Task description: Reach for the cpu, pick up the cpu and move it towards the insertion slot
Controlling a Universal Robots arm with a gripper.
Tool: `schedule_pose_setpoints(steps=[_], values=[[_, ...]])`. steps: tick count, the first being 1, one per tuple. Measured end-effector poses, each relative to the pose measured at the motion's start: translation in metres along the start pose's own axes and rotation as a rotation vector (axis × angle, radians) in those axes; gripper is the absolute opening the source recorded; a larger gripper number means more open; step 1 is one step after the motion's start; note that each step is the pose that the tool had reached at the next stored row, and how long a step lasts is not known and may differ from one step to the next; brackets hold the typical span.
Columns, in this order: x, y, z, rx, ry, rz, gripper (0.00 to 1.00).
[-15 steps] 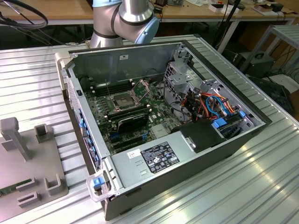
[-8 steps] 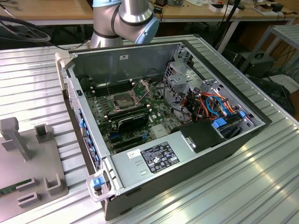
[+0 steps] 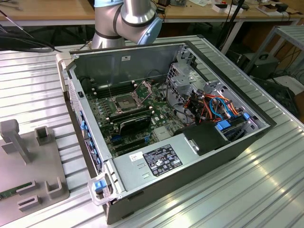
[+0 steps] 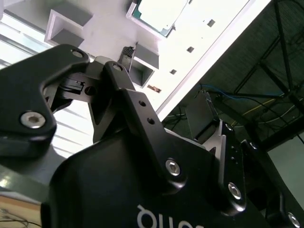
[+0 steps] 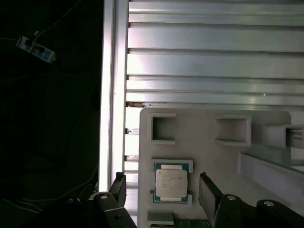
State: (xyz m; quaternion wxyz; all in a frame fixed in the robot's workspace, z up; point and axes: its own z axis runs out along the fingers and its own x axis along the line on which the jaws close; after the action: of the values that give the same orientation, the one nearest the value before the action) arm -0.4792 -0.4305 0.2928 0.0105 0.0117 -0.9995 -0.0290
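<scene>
Sitting on the ribbed metal table (image 3: 266, 180), the open computer case (image 3: 118, 57) takes up most of the exterior view, with the arm (image 3: 128, 19) rising behind its far wall. Inside the case, the insertion slot (image 3: 124, 101) lies bare on the green board, its silver frame around a dark centre and nothing seated in it.

In the first wrist view the grey tray (image 5: 204, 161) rests on the same ribbed surface. The gripper (image 5: 161, 180) hangs over the tray, its fingers (image 5: 207, 190) spread wide and pinching nothing. The cpu (image 5: 172, 183) lies flat in its pocket on the tray, pale face up, framed between the two fingers and apart from both.

By my reading, the reach is well along, since the tool is lined up over the chip. The grasp is not yet made, and the carry to the slot has not begun.
</scene>
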Motion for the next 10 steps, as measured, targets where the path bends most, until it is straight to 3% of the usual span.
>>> schedule_pose_setpoints(steps=[10], values=[[-0.0001, -0.0088, 0.0137, -0.0037, -0.0002, 0.0, 0.72]])
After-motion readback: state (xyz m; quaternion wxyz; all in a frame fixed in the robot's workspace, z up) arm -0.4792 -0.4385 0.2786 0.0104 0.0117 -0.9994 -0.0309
